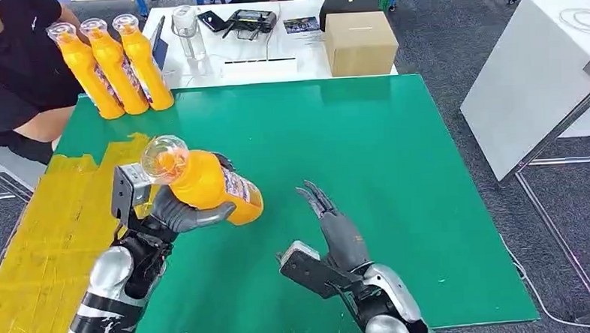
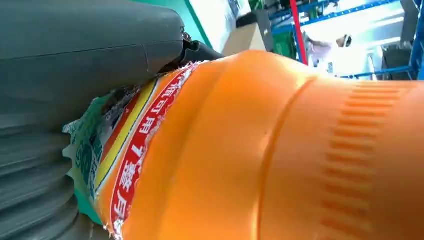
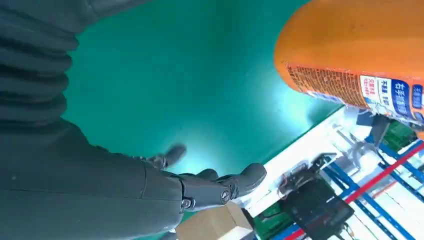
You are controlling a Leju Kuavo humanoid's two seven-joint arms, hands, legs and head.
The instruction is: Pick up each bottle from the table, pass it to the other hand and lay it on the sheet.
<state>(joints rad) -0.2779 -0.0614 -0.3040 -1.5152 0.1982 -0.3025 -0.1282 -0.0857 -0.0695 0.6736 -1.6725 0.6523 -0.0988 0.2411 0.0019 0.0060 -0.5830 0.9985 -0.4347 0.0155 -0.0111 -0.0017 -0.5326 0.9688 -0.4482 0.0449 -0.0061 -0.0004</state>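
Observation:
My left hand [image 1: 180, 214] grips an orange juice bottle [image 1: 202, 178] by its labelled body, holding it tilted above the green sheet [image 1: 397, 169] with its clear cap toward the left. Up close, the same bottle [image 2: 280, 150] shows its red and yellow label beside the grey thumb [image 2: 90, 55]. My right hand [image 1: 338, 228] hovers over the sheet to the right of the bottle, fingers apart, holding nothing. The right wrist view has these fingers [image 3: 220, 187] spread below the bottle's base [image 3: 360, 45]. Three more orange bottles [image 1: 115, 65] stand upright at the sheet's far left corner.
A person in black [image 1: 13, 66] sits at the far left beside the standing bottles. Yellow tape [image 1: 47, 237] covers the sheet's left side. A cardboard box [image 1: 359, 42], a clear jar [image 1: 187, 30] and small devices lie on the white table behind. A white table [image 1: 544, 88] stands right.

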